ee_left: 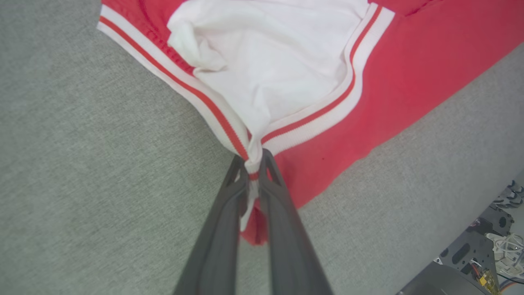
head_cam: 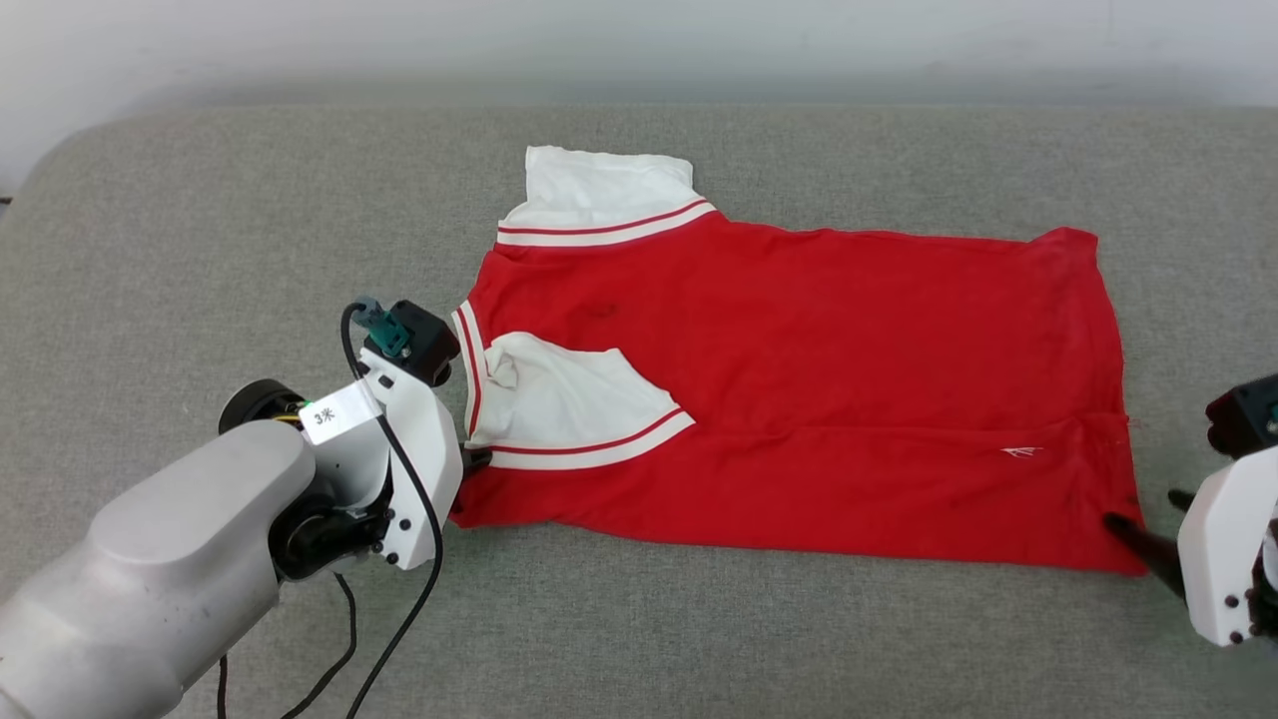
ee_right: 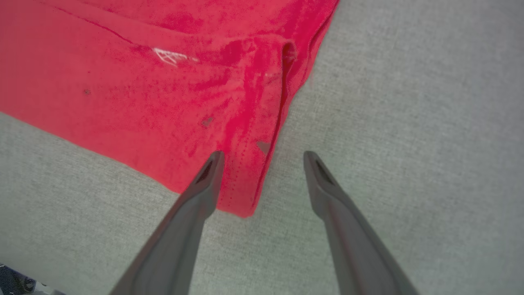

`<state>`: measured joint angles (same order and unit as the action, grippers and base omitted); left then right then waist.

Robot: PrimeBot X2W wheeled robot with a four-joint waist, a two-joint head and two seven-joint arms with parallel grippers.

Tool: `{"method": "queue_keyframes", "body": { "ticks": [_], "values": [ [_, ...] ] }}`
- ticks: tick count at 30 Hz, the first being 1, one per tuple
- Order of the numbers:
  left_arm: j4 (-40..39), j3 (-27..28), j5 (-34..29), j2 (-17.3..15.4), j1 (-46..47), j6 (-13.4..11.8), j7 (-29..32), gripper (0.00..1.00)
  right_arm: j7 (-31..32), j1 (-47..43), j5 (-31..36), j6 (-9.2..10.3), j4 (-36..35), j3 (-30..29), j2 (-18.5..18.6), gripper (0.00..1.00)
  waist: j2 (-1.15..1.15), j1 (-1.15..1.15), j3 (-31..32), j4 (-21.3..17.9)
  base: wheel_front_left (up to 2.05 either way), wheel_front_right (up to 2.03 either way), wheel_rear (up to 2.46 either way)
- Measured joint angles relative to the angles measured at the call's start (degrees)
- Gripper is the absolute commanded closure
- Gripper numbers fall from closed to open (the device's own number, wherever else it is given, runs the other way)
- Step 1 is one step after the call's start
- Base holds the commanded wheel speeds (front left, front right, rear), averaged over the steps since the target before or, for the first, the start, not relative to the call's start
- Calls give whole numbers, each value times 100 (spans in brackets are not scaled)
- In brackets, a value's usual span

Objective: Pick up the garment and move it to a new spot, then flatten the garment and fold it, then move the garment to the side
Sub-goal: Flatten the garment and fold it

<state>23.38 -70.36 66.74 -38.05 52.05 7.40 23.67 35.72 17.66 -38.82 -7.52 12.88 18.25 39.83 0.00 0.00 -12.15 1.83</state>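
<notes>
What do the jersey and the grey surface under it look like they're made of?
Red jersey: soft matte knit, perhaps cotton or polyester; it creases and bunches where the left end effector pinches it. Grey surface: matte woven upholstery-like fabric, going by its fine heathered weave and rounded, padded-looking corner.

place: robot lab | cues: grey padded bench, bare wall, exposed wiring
</notes>
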Motion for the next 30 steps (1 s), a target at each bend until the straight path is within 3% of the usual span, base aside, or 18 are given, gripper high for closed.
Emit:
{"method": "queue_keyframes", "body": {
  "ticks": [12, 13, 14, 15, 21, 30],
  "values": [
    [-70, -69, -145, -21, 104, 0, -200, 100, -424, -6, 20, 14, 889, 192, -430, 0, 0, 0, -284, 148, 0, 0, 0],
    [-62, -77, -145, -32, 93, 0, -219, 100, -506, -2, 5, 14, 914, 223, -428, 29, 0, 0, -280, 146, 0, 0, 0],
    [-52, -81, -142, -44, 78, 0, -227, 100, -611, 2, 8, 14, 929, 261, -423, 80, 0, -1, -267, 139, 0, 0, 0],
    [-42, -87, -127, -56, 52, 0, -237, 100, -692, 14, 18, 14, 938, 319, -416, 100, 0, 0, -246, 132, 0, 0, 0],
    [-49, -89, 46, -172, -175, 1, -378, 100, -1121, 32, -2, 0, 886, 482, -355, 100, 0, 0, 15, 68, 0, 0, 0],
    [-525, -120, 171, -639, -623, -11, -445, 100, -1350, -508, -218, -1, 309, 309, -115, 100, 0, 0, 487, -35, 0, 0, 0]
  ]
}}
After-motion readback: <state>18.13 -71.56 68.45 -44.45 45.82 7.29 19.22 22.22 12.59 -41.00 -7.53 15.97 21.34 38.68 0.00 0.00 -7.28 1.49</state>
